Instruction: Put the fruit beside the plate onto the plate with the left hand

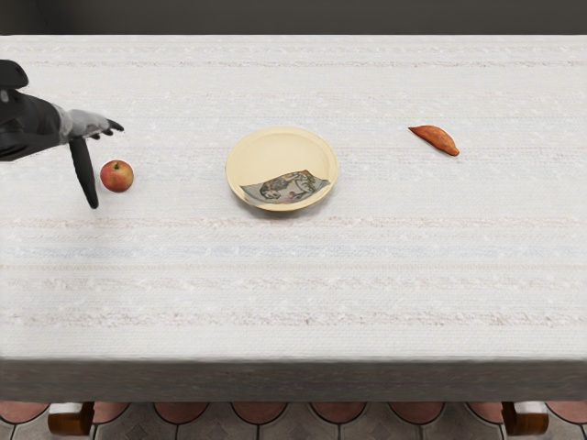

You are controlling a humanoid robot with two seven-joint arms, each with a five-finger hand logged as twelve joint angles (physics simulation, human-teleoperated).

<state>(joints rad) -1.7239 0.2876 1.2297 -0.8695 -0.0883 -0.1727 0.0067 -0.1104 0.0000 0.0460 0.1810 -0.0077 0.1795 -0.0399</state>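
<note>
A pale, faintly striped cloth covers the long worktop (367, 275), with a dark band of background behind it and reddish floor tiles (257, 414) showing beneath its front edge.

In the head view, the left arm enters from the left edge. The left hand (84, 128) is spread and holds nothing: short fingers point toward the right, while one long dark finger (84, 174) reaches down to the cloth just left of the apple (116, 175). That finger does not touch the apple. The red apple sits on the cloth, left of the cream plate (275, 147) and apart from it. A grey patterned scrap (286, 187) lies on the plate's near side. An orange, pointed piece (435, 139) rests well off to the right.
</note>
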